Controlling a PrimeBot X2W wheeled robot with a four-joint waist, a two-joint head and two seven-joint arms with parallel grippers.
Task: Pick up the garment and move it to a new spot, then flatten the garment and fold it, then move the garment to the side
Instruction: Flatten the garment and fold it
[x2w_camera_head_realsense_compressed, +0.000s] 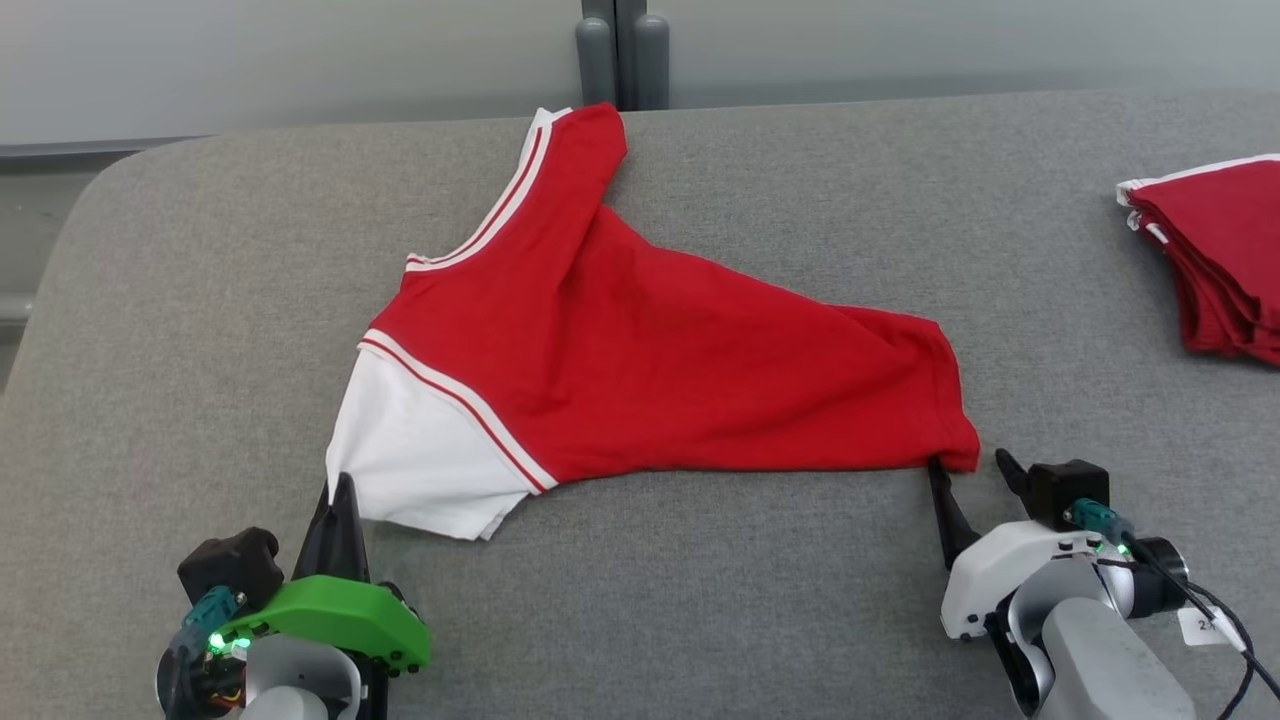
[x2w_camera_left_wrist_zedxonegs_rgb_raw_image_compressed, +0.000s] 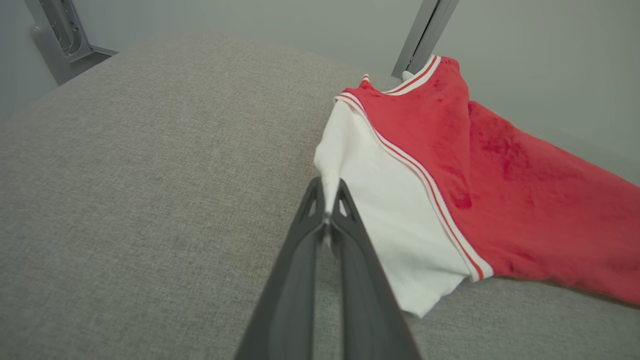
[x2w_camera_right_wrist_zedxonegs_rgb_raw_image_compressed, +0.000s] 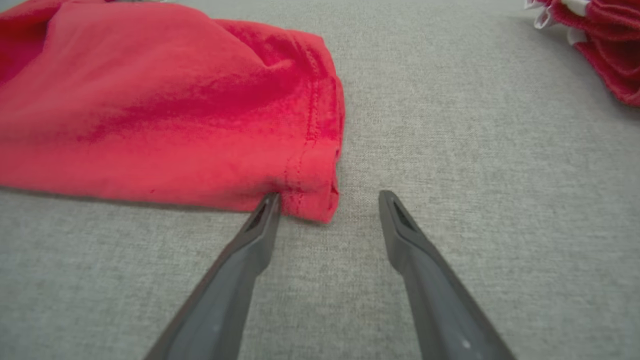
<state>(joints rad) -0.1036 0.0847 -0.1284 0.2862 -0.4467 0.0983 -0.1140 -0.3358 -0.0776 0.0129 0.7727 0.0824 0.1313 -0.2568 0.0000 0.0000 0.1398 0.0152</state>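
A red-and-white knit shirt (x2w_camera_head_realsense_compressed: 640, 370) lies spread on the grey fabric surface (x2w_camera_head_realsense_compressed: 700, 600). Left wrist view: left gripper (x2w_camera_left_wrist_zedxonegs_rgb_raw_image_compressed: 328, 186) pinching its white sleeve. Right wrist view: right gripper (x2w_camera_right_wrist_zedxonegs_rgb_raw_image_compressed: 328, 197) spread wide beside the red hem.

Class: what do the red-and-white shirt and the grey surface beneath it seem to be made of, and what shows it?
Shirt: probably soft knit jersey, matte; it drapes in folds, with a stitched hem. Grey surface: seemingly woven upholstery fabric, matte; fine speckled weave shows.
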